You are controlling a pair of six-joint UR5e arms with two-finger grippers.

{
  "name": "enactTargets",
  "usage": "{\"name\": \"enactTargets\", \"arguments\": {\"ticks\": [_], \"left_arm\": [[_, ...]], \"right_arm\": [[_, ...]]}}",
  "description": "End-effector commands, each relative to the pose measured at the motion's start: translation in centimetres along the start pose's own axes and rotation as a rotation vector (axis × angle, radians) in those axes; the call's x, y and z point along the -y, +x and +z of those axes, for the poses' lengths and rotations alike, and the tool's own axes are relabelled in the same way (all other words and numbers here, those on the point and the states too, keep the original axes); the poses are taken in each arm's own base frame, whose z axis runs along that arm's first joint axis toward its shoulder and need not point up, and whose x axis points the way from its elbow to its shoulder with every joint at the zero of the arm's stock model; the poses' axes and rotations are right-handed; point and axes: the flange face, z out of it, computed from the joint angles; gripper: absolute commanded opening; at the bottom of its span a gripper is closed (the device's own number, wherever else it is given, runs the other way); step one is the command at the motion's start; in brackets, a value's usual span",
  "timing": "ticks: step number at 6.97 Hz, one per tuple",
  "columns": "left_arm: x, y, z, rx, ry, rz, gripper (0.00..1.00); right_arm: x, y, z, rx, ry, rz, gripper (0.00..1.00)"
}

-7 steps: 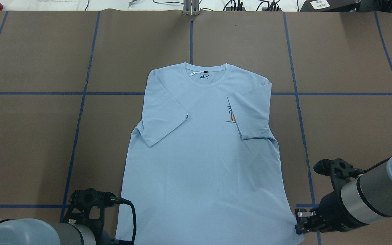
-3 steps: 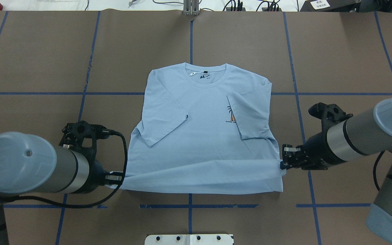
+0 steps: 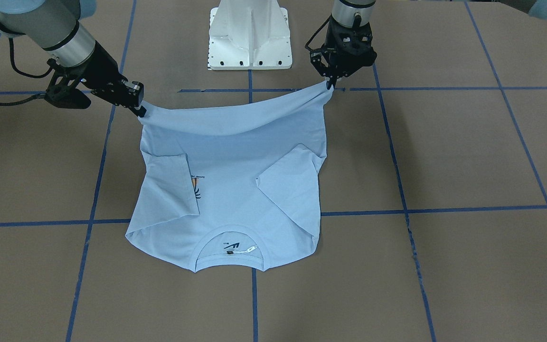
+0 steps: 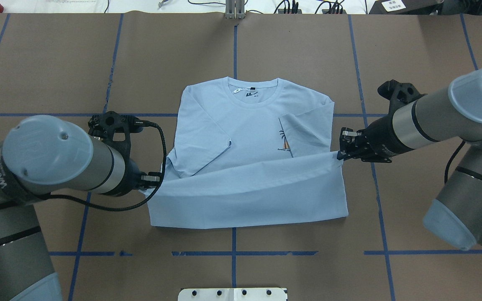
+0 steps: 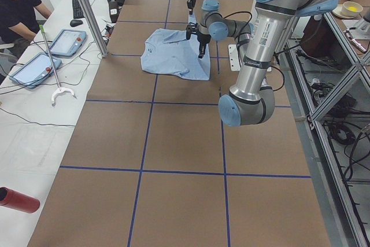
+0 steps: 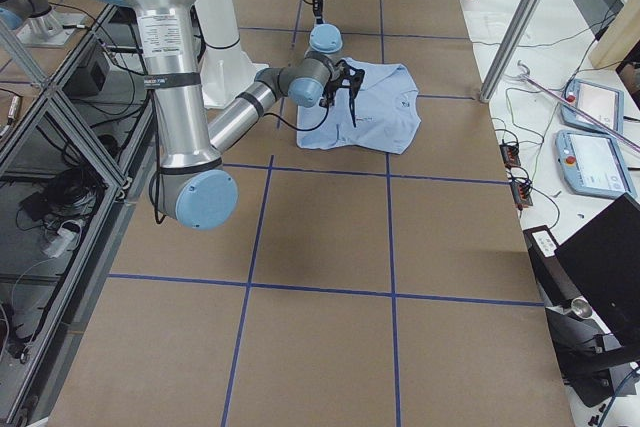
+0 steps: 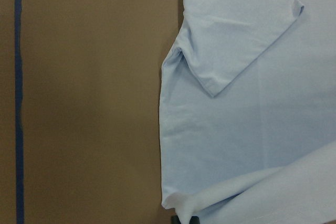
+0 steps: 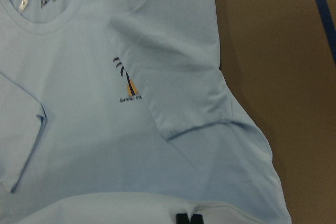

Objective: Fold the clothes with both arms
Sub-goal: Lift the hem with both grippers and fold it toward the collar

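The T-shirt [image 4: 249,121] lies mid-table, collar at 12 o'clock. Its neck label [image 4: 237,90] and print [image 4: 283,140] lettering are too small to read. The left gripper [image 4: 148,186] at 8 o'clock and the right gripper [image 4: 339,155] at 3 o'clock each clamp a raised hem corner. The table [image 4: 57,62] is brown, with a blue tape grid [image 4: 234,54].

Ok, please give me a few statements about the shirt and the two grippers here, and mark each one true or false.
1. The left gripper and the right gripper each grip one corner of the hem of the T-shirt. True.
2. Both sleeves stick out sideways. False: both are folded in over the shirt's body.
3. The hem covers the collar. False: it hangs between the grippers, short of the collar, which shows fully.
4. A sleeve partly covers the palm-tree print. True.
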Motion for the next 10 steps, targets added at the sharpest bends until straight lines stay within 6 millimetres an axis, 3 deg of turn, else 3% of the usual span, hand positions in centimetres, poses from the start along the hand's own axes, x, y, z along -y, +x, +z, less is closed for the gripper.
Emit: {"name": "enactTargets", "arguments": {"ticks": [1, 2, 3, 4, 6, 8, 10], "left_arm": [[4.2, -1.1, -0.4, 0.016, 0.057, -0.052, 0.0], [7.2, -1.0, 0.2, 0.009, 0.093, -0.077, 0.0], [10.0, -1.5, 2.4, 0.016, 0.117, -0.101, 0.0], [13.0, -2.1, 4.0, 0.009, 0.147, -0.121, 0.0], [18.1, -1.1, 5.9, -0.011, 0.196, -0.143, 0.0], [21.1, -1.8, 11.2, -0.036, 0.219, -0.139, 0.0], [22.2, -2.5, 11.8, -0.029, 0.229, -0.149, 0.0]], "right_arm": [[4.9, -1.7, -0.9, 0.016, 0.071, 0.035, 0.0], [7.2, -2.7, -1.0, 0.02, 0.095, 0.05, 0.0], [9.5, -3.8, -0.8, 0.017, 0.116, 0.058, 0.0], [11.9, -3.4, -0.6, -0.003, 0.137, 0.031, 0.0], [14.2, -2.0, 1.4, -0.054, 0.138, 0.033, 0.0], [16.8, -3.2, 4.4, -0.094, 0.126, 0.06, 0.0], [18.2, -3.4, 5.7, -0.117, 0.125, 0.073, 0.0]]}}
